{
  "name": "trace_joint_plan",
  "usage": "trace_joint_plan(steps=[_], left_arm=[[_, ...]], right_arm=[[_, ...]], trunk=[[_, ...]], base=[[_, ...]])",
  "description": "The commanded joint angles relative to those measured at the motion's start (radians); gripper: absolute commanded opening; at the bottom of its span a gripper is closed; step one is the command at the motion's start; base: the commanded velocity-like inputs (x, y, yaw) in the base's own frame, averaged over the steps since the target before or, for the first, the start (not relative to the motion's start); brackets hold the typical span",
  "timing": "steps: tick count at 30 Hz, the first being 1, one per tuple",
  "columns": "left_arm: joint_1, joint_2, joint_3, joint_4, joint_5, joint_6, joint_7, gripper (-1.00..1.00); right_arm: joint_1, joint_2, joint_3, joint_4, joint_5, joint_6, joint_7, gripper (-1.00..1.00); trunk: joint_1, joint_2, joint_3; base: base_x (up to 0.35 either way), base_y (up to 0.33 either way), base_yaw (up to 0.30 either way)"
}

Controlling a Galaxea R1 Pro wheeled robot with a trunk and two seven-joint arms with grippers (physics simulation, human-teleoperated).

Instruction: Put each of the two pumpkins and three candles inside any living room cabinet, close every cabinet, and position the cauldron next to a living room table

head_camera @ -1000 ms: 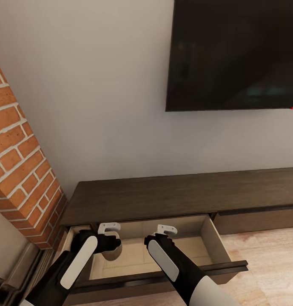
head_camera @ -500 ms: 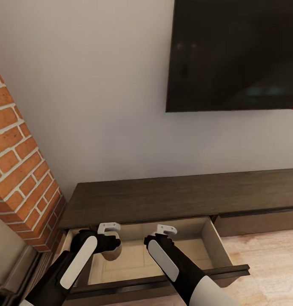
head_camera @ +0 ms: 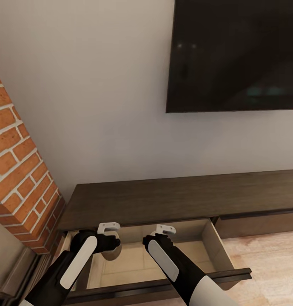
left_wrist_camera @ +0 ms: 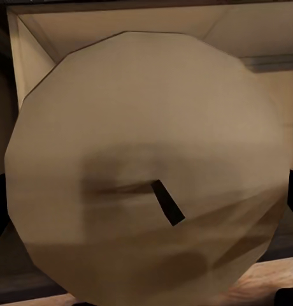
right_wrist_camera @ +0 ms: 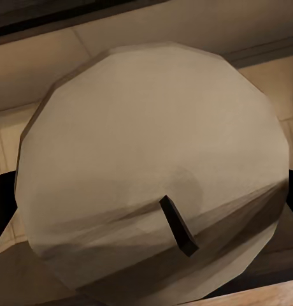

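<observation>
Filling each gripper: one candle

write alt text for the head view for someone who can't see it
Both robot arms reach down over an open drawer of a long dark wooden cabinet, its pale inside visible. The left gripper holds a beige candle above the drawer; the right gripper holds another beside it. A dark television hangs on the wall above, with a brick column at the left.

I see dark TV mounted on pale wall, brick column at left, light wood floor below.
</observation>
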Motion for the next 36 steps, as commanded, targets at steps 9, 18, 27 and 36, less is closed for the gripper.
trace_joint_plan(steps=[9,18,27,36], left_arm=[[-0.001,0.004,0.0,-0.006,0.009,0.0,0.011,-1.0],[-0.001,0.001,0.0,-0.007,0.009,-0.003,0.01,-1.0],[-0.001,0.001,-0.002,-0.006,0.009,-0.005,0.01,-1.0],[-0.001,0.002,-0.002,-0.003,0.009,-0.009,0.011,-1.0]], right_arm=[[-0.001,0.0,0.001,0.007,-0.01,0.002,0.002,-1.0],[-0.001,0.0,0.0,0.02,-0.01,0.009,0.089,-1.0],[-0.001,0.0,0.001,0.017,-0.006,0.007,0.095,-1.0],[-0.001,0.0,0.001,0.015,-0.007,0.001,0.095,-1.0]], trunk=[[0.004,-0.007,-0.004],[0.038,-0.07,-0.032],[0.073,-0.133,-0.06],[0.107,-0.196,-0.089]], base=[[0.001,0.0,0.0],[0.0,0.0,0.0],[0.0,0.0,0.0],[0.0,0.0,0.0]])
